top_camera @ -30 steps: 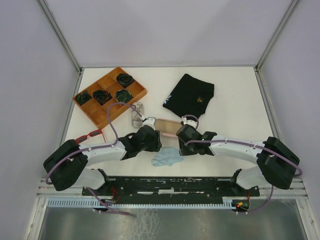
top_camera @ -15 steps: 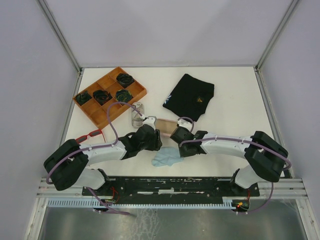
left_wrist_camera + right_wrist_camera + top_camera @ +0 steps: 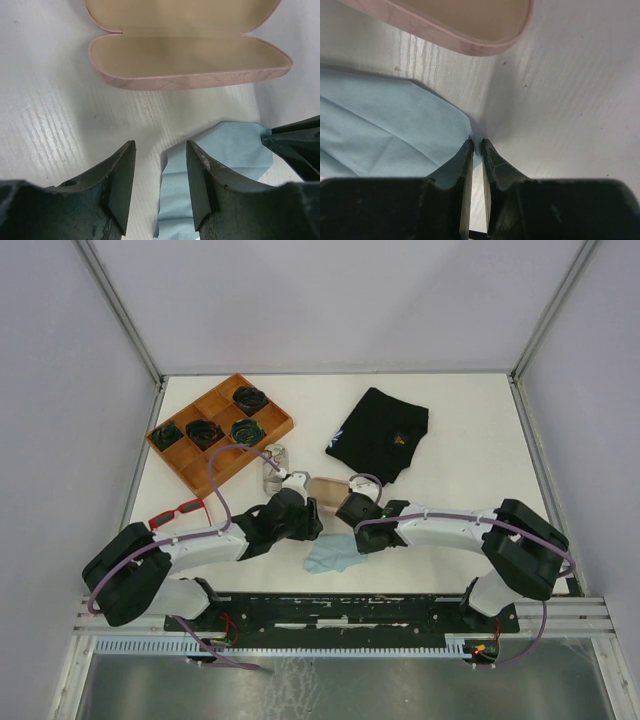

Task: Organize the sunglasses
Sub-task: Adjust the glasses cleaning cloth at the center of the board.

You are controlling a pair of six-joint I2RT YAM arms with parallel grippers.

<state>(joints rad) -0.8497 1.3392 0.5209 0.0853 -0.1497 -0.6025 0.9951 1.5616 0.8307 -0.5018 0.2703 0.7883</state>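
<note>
Left end effector [image 3: 160, 150]: released, empty, over the edge of the light-blue cloth. Sunglasses with clear rectangular lenses and thin dark arms [image 3: 275, 468] lie just above it in the overhead frame, long axis roughly up-down. Chunky red plastic-framed sunglasses [image 3: 180, 509] sit well off at frame left, beside the left forearm. Left arm is nearer both. Open oblong pink glasses case [image 3: 190, 80] is just right of the clear pair. Right end effector [image 3: 476, 145]: jaws down to a slit at the corner of the light-blue cloth [image 3: 385, 135]; pinched or not, can't tell.
</note>
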